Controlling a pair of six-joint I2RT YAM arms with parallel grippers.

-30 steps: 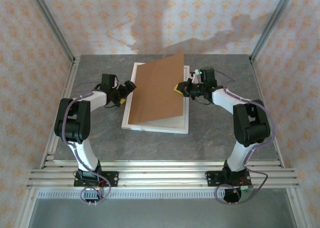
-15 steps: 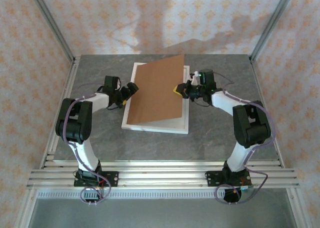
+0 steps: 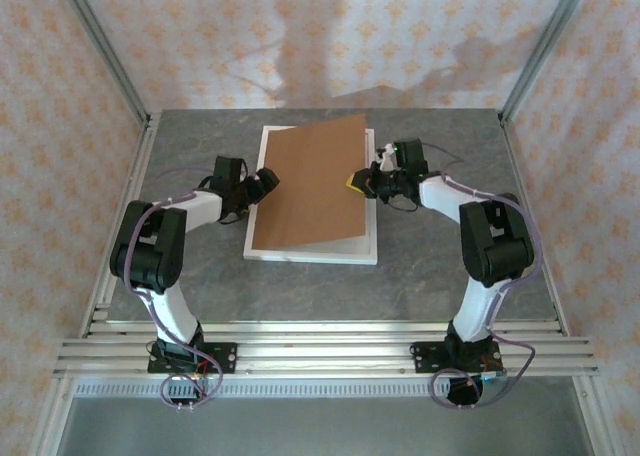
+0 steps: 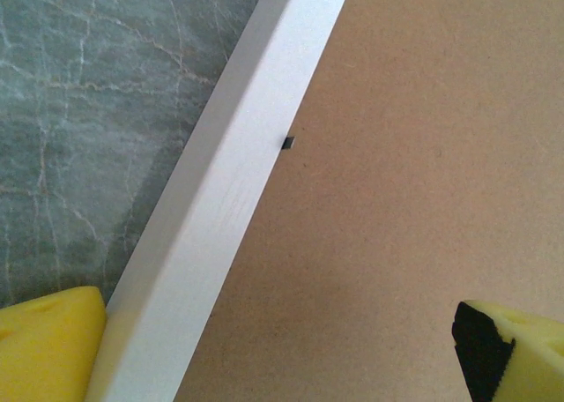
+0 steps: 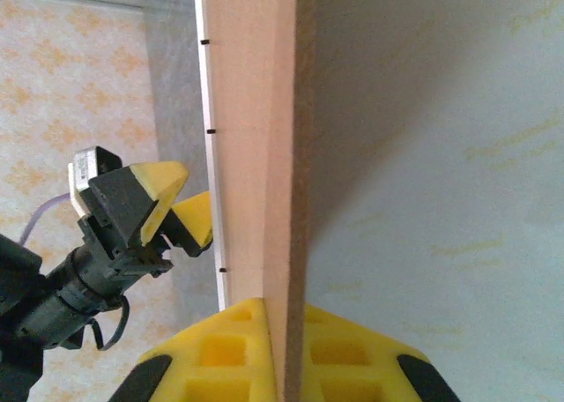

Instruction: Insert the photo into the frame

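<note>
The right fingers stay clamped on the raised right edge of the brown backing board. The left fingers, wide apart, have moved in to the left rail of the white frame, which lies flat at the middle of the counter. They are likely there to brace it while the board is lowered into it.

The white border of the frame runs as a slanted band from the top centre down to the lower left. To its right the brown backing board takes up most of the picture, its edge meeting the border, where a small black tab sits. Grey-green marbled table shows at upper left. The left gripper has its yellow fingertips far apart, one in each lower corner
</note>
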